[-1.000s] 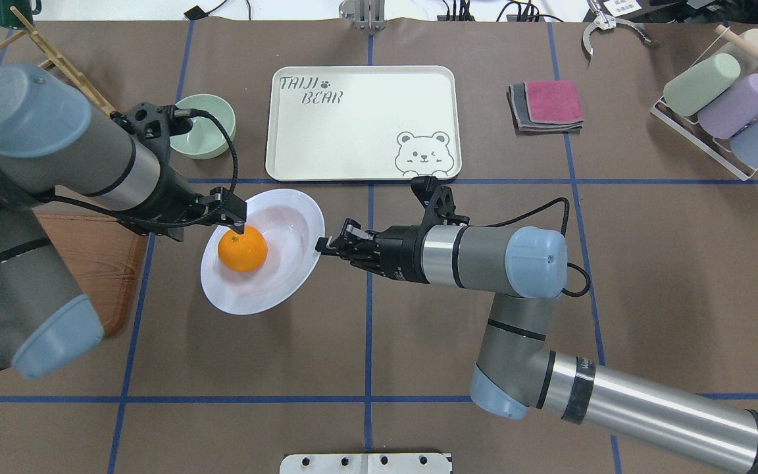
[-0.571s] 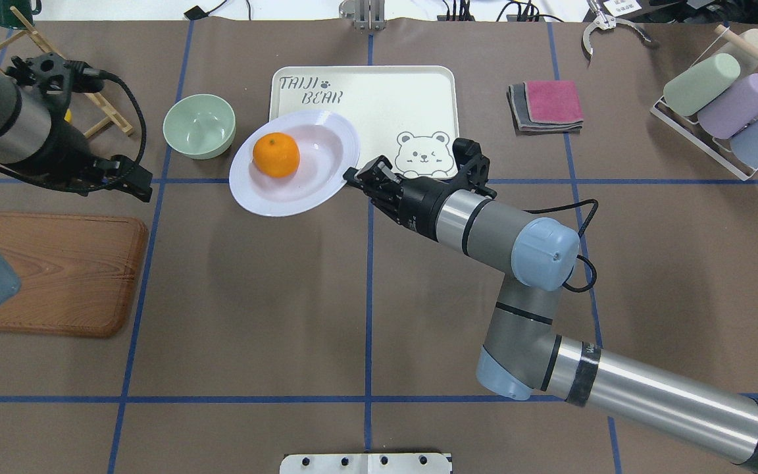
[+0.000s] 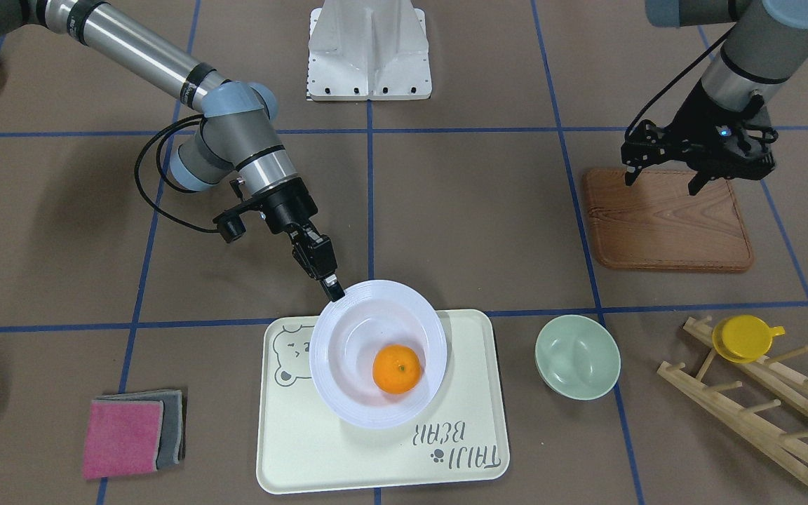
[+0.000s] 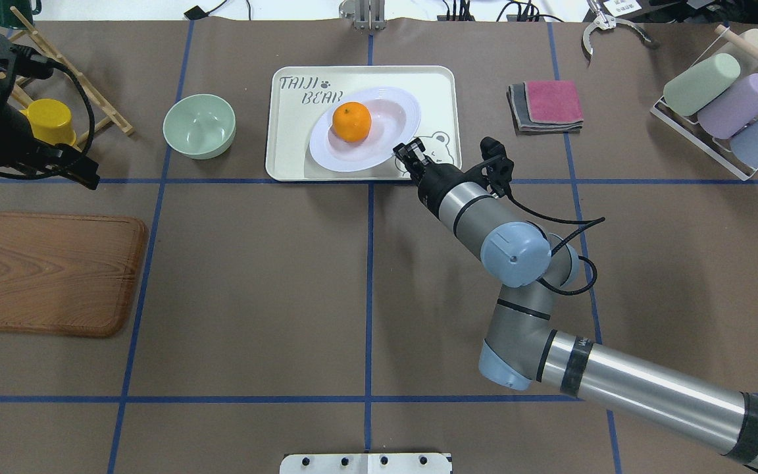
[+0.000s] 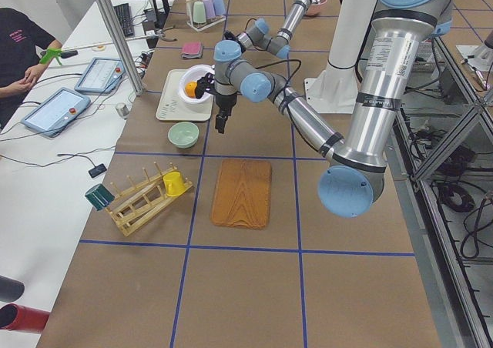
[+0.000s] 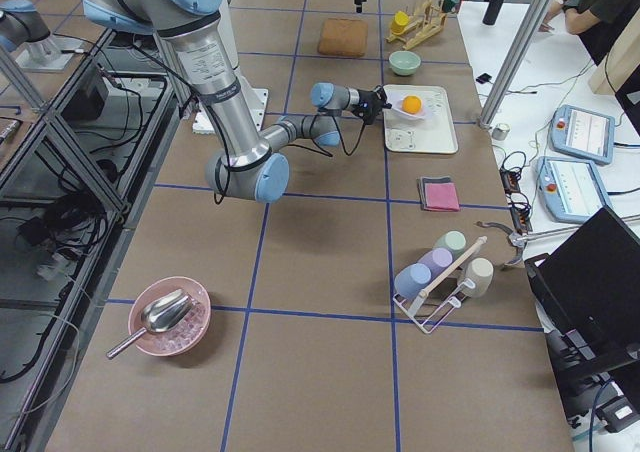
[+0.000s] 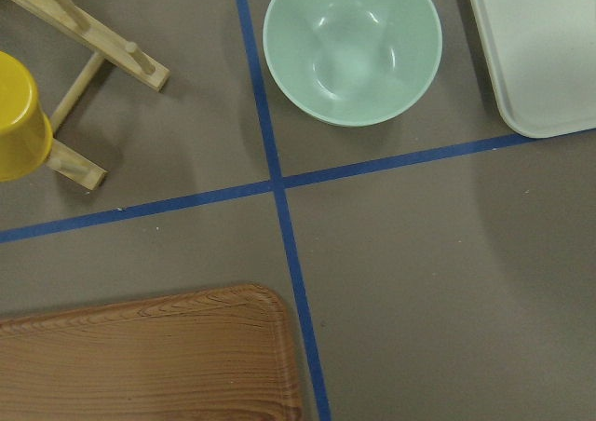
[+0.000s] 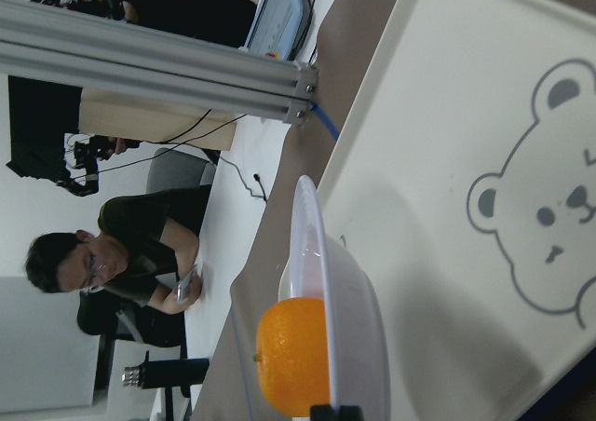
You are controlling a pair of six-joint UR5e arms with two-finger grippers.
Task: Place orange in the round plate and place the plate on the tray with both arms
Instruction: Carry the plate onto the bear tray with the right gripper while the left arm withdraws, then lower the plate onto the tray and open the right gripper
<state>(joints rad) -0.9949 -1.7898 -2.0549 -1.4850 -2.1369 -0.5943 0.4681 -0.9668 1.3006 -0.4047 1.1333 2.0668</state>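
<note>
Overhead: we look forward and down from mid-distance; the tray [image 4: 431,85] lies toward the far side of the table [image 4: 254,296].
Front: we look the opposite way, steeply down; the tray is at our near edge.
Left end: we look along the table; the tray is far off.
Right end: the same from the other end.
Left wrist: close, straight down; the tray's corner shows beside the bowl [image 7: 352,47].
Right wrist: very close, turned sideways, edge-on to the plate [image 8: 312,244] over the tray.
Shared: all six views catch the tray.

Brown table [image 4: 254,296], blue tape grid [image 4: 369,263]: tray [image 4: 293,151], green bowl [image 4: 199,126], wooden board [image 4: 50,273], peg rack [image 7: 102,36], cloths [image 4: 547,105].
</note>
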